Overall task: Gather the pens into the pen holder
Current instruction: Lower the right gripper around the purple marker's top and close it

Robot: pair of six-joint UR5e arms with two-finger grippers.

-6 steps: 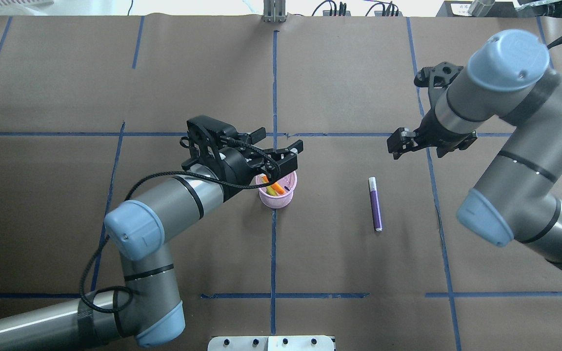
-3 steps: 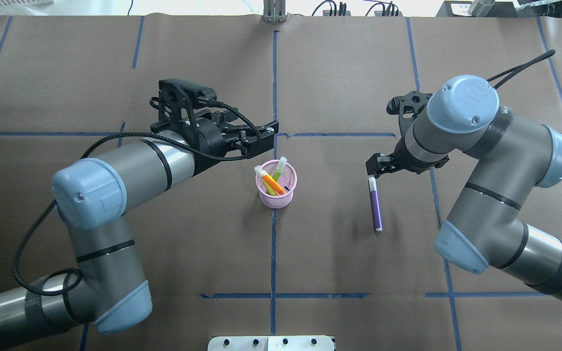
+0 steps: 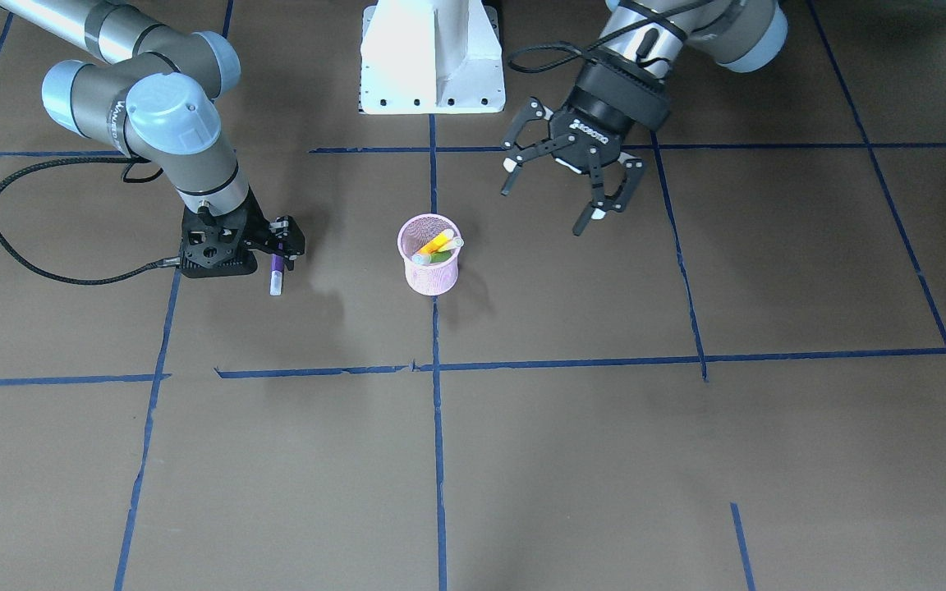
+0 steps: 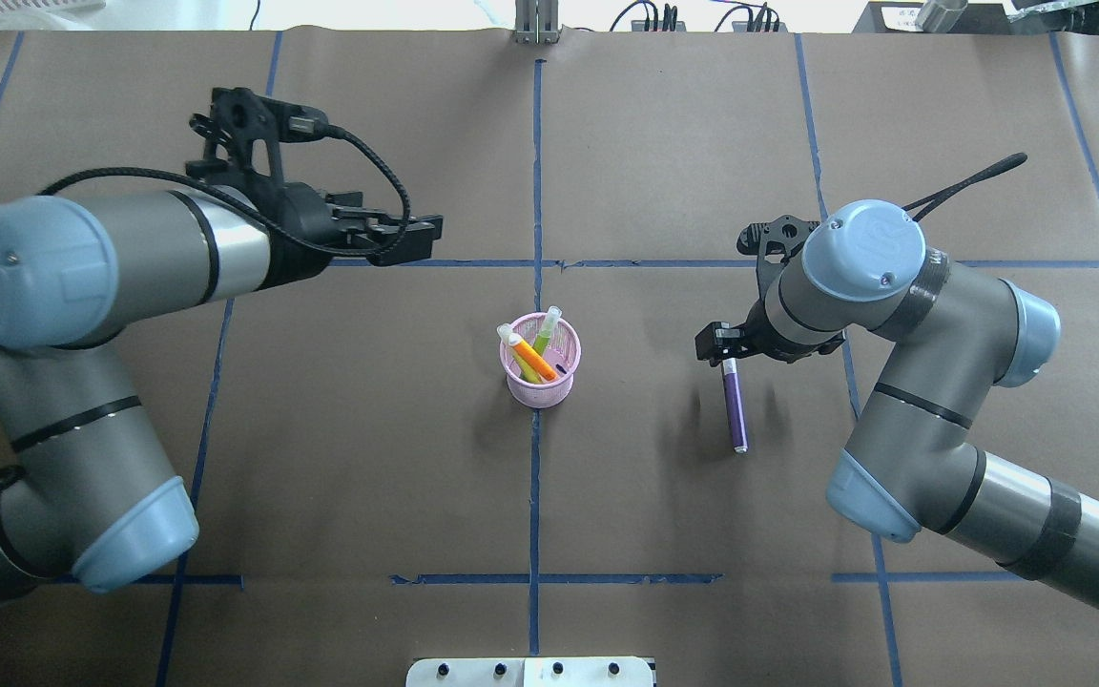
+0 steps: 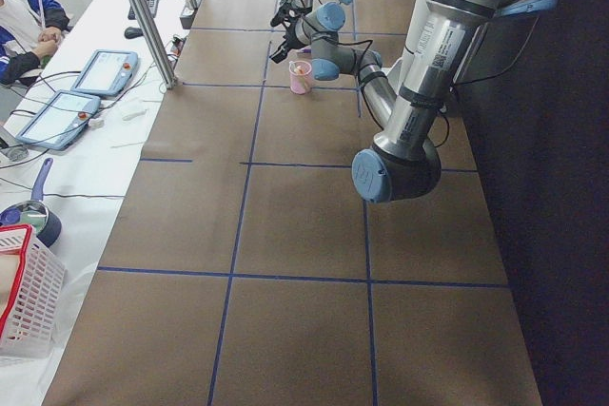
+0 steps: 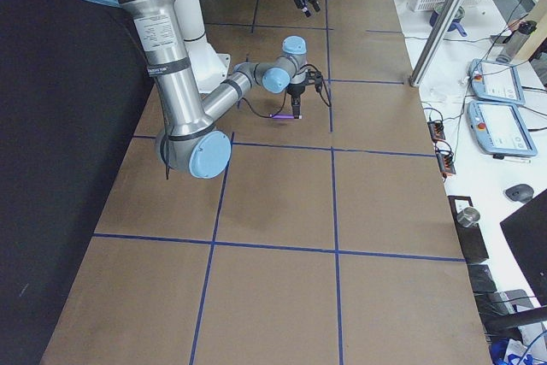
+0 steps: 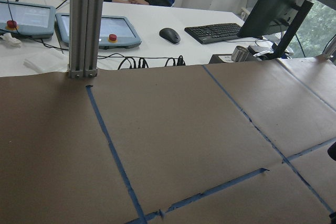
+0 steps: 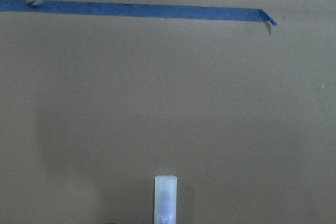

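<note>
The purple pen point(image 4: 735, 410) lies flat on the table point(image 4: 664, 143), well apart from the pen holder point(image 4: 540, 389) containing the orange pen point(image 4: 532, 359) and green pen point(image 4: 546, 330), with the right gripper point(image 4: 723, 351) pointing down over the purple pen's capped end, its jaws' hold impossible to tell, and the left gripper point(image 3: 553, 199) hanging off to the side, jaws spread wide.

Brown paper tabletop point(image 4: 664, 143) w/ blue tape grid point(image 4: 537, 172); white desk point(image 7: 152, 19) behind.

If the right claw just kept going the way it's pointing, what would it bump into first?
Probably the purple pen. The right gripper points straight down over the pen's capped end, and the pen lies flat on the table. The gap between them is hard to judge.
</note>
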